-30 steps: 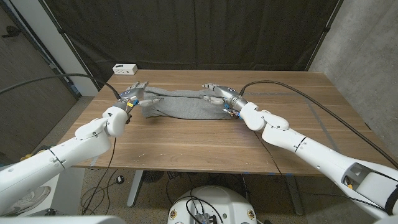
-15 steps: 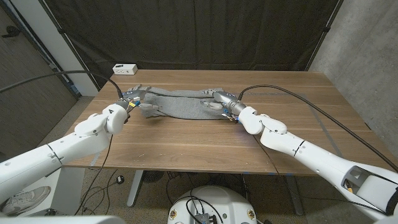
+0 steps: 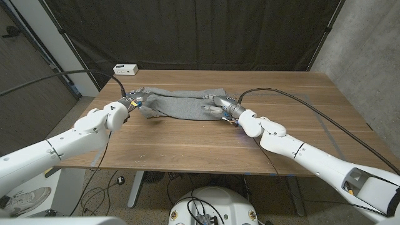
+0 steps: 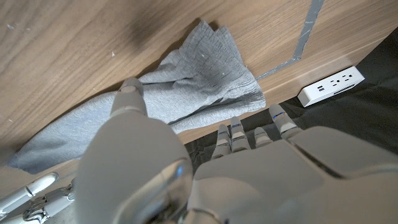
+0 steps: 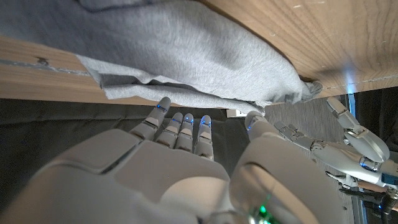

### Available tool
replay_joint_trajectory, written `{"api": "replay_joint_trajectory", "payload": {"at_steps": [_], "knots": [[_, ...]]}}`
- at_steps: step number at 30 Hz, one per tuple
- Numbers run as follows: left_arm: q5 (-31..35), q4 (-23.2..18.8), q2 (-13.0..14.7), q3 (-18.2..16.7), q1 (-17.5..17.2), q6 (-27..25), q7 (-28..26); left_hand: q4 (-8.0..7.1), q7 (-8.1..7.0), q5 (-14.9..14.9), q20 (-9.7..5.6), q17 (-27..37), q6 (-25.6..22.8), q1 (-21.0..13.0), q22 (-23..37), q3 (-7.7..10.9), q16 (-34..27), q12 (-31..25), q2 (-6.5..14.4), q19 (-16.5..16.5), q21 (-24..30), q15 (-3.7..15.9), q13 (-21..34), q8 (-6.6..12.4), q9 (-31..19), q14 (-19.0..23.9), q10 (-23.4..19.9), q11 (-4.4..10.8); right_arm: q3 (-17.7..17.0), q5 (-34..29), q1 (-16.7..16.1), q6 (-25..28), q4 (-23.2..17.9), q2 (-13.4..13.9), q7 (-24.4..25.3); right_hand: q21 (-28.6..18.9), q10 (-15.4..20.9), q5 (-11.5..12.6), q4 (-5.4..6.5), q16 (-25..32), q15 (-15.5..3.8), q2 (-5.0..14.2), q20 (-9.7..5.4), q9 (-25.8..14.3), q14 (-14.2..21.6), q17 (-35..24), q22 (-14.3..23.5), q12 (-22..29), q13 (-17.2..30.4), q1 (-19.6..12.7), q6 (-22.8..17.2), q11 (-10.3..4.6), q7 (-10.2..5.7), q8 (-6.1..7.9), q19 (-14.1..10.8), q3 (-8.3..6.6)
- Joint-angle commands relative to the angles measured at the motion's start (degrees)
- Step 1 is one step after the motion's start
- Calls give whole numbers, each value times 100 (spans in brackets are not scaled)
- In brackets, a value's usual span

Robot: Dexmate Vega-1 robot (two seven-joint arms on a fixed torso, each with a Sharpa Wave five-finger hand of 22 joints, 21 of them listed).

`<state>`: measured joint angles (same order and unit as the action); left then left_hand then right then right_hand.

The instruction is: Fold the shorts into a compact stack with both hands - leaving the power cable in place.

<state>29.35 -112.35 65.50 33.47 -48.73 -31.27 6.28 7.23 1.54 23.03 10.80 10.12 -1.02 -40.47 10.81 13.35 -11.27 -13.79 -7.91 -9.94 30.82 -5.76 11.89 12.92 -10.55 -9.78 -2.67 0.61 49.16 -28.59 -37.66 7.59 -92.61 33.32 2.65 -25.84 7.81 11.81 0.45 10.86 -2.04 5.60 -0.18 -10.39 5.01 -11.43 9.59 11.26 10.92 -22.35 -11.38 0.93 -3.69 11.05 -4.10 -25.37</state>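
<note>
Both hands have pulled nearer, bunching grey shorts (image 3: 181,105) | left hand (image 3: 133,102), right hand (image 3: 215,105) open at the ends | near table's far edge | no fold yet.

You see wooden table (image 3: 206,140); grey shorts (image 3: 181,104) lying in a narrow strip on it, toward far edge. White power strip (image 3: 125,69) beyond shorts, at table's far left corner.
</note>
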Motion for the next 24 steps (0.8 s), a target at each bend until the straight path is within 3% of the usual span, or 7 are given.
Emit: {"api": "replay_joint_trajectory", "payload": {"at_steps": [1,6,16,19,24], "knots": [[369,106,-46,159,233,81,588,69,-55,73,-9,18,-124,-237,24,51,-30,-61,110,-591,1,9,21,40,-21,-19,-126,73,26,132,-32,71,71,-54,0,21,74,-25,-59,49,39,3,43,-21,36,-2,13,45,1,-45,-81,7,15,53,-34,4],[638,183,-115,243,310,93,676,112,-179,62,-75,14,-297,-553,28,127,-54,-117,314,-511,-9,132,30,61,-27,90,-307,229,25,228,-41,77,103,-72,-6,36,101,-33,-68,58,43,18,44,-22,45,3,14,52,2,-39,-102,25,34,55,-41,15],[1205,436,-351,411,404,136,612,115,-312,-145,-157,7,-622,-911,35,194,-126,-215,583,-295,10,303,37,92,-33,434,-676,330,86,299,-1,36,202,-97,-32,60,126,-44,-83,73,52,41,41,-23,65,9,15,53,3,-27,-117,33,30,49,-55,34],[1418,541,-419,482,421,196,498,113,-390,-341,-185,5,-970,-1058,31,206,-165,-303,698,-152,23,360,43,164,-43,664,-1007,408,76,344,-6,22,249,-117,6,68,131,-47,-90,75,51,44,43,-23,66,12,15,53,3,-26,-119,29,38,47,-55,39],[1729,657,-538,602,483,218,560,122,-416,-458,-191,5,-1118,-1134,29,206,-189,-351,735,-96,21,394,61,189,-51,797,-1175,419,89,387,10,87,268,-121,-47,89,128,-53,-108,79,48,55,50,-24,68,19,16,45,4,-23,-125,0,43,42,-61,52]]}}
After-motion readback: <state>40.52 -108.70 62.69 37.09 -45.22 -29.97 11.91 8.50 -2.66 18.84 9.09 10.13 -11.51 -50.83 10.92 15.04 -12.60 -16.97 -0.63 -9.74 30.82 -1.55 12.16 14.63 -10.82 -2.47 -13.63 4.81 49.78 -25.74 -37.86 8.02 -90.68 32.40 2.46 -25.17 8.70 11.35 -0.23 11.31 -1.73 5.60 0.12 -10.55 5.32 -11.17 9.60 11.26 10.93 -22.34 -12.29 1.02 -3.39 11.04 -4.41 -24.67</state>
